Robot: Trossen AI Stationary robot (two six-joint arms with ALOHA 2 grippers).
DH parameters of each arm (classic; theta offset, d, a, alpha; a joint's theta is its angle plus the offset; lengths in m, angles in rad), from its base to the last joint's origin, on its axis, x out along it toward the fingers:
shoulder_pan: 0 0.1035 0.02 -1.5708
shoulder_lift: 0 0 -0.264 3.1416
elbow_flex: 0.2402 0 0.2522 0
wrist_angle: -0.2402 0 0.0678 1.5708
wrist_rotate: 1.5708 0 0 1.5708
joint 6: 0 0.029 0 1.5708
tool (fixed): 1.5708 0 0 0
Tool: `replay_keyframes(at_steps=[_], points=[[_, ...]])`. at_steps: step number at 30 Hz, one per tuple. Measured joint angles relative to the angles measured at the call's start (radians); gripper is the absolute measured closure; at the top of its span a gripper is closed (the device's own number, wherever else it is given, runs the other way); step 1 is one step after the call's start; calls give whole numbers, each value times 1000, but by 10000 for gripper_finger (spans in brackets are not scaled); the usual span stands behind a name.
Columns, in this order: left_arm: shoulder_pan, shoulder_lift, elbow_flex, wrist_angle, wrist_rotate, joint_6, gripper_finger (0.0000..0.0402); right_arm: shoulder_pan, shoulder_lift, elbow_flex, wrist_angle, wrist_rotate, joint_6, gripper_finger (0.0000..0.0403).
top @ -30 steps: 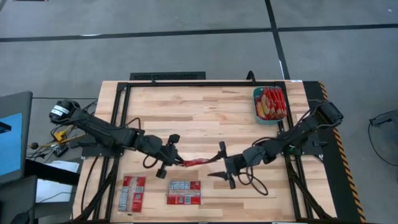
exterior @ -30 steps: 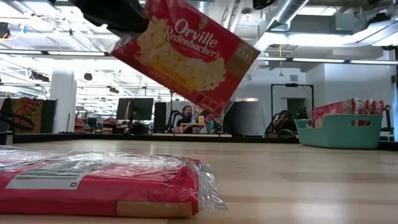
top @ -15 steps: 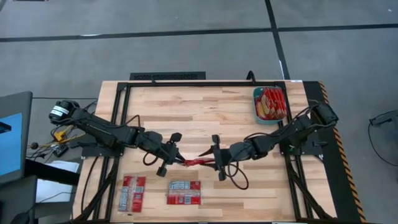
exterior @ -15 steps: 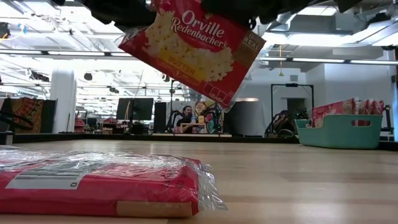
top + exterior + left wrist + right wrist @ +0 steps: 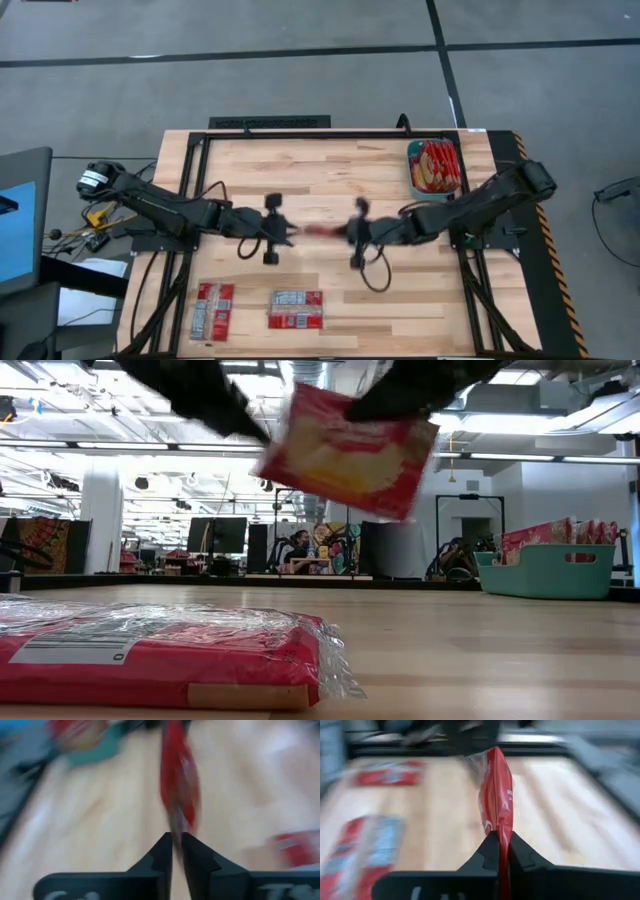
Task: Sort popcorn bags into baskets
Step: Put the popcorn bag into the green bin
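Nearest us, two popcorn bags (image 5: 215,308) are lying flat on the table's (image 5: 330,175) front edge, waiting their turn. Above mid-table we are holding a third bag (image 5: 322,231) in the air between both arms: our right gripper (image 5: 498,851) is pinching one end tight, taking the weight, while our left gripper (image 5: 176,851) is nearly pressed together around the other end, its hold looking slack. Farthest off, the teal basket (image 5: 413,175) is sitting at the right back corner, already stocked with bags.
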State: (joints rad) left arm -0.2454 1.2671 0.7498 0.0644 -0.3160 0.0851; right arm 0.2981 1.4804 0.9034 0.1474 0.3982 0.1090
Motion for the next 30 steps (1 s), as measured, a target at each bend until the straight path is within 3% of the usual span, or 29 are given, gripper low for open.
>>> replay_keyframes(at_steps=[3, 6, 12, 16, 22, 30], points=[[13, -22, -2, -94, -162, 5, 338, -24, -115, 26, -225, 118, 118, 388], [33, -48, -1, -115, -244, 13, 295, -64, -230, 28, -435, 191, 221, 388], [69, -54, -1, -122, -272, -14, 228, -271, -442, -2, -804, 363, 416, 388], [75, -45, -2, -135, -271, -15, 210, -471, -531, -54, -890, 341, 455, 388], [75, -37, -2, -171, -250, -38, 208, -714, -574, -175, -815, 207, 388, 388], [75, -37, -2, -221, -212, -78, 207, -876, -571, -275, -770, 130, 365, 386]])
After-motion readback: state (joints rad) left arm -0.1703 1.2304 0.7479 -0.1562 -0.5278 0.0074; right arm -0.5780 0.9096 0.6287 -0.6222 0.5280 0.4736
